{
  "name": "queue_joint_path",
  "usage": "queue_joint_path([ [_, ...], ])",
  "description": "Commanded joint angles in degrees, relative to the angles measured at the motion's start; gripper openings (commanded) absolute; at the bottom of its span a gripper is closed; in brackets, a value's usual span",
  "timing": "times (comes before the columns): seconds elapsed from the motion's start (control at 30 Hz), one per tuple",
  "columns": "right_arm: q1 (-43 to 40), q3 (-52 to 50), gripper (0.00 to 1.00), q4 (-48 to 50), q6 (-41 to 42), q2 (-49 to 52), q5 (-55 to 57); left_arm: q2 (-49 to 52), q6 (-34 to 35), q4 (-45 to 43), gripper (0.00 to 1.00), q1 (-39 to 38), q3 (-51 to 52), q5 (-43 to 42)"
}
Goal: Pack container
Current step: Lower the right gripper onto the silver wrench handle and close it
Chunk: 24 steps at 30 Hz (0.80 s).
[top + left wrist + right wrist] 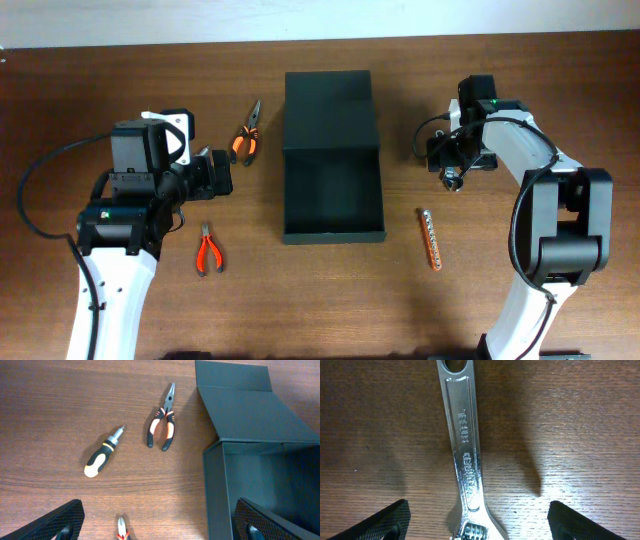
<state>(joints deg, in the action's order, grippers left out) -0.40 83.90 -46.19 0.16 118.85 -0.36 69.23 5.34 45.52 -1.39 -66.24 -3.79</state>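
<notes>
Overhead: saw container (333, 195) at tabletop (100, 90) centre, lid (330, 100) lying open for loading. Found right tool (480, 525) spread wide, straddling wrench (465, 460), seemingly lined up to grab. Noted left tool (160, 525) spread too, empty, facing pliers (162, 427), screwdriver (102, 452).

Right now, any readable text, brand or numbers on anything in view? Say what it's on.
Wrench handle: two groups of raised letters run along it, sideways to the right wrist camera; too blurred by glare to read reliably.
Box: no text visible.
Long-nose pliers, red pliers, screwdriver: no text visible.
</notes>
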Motion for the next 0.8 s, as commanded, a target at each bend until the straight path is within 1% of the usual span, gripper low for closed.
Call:
queue_joint_path([
  [0.0,-0.42,0.90,0.89,0.09,0.13,0.92,1.07,0.09,-1.11,0.17,0.99,-0.22,-0.98,0.61],
  [0.27,-0.42,0.90,0.89,-0.79,0.15,3.17,1.05,0.09,-1.11,0.24,0.99,-0.22,-0.98,0.59],
  [0.43,-0.42,0.90,0.88,-0.94,0.15,3.41,1.05,0.09,-1.11,0.24,0.99,-0.22,-0.98,0.61],
  [0.57,-0.42,0.90,0.81,-1.33,0.15,3.41,1.05,0.09,-1.11,0.24,0.99,-0.22,-0.98,0.61],
  [0.67,-0.42,0.90,0.74,-1.60,0.15,3.41,1.05,0.09,-1.11,0.22,0.99,-0.22,-0.98,0.61],
  [0.77,-0.42,0.90,0.71,-2.01,0.15,3.41,1.05,0.09,-1.11,0.24,0.99,-0.22,-0.98,0.61],
])
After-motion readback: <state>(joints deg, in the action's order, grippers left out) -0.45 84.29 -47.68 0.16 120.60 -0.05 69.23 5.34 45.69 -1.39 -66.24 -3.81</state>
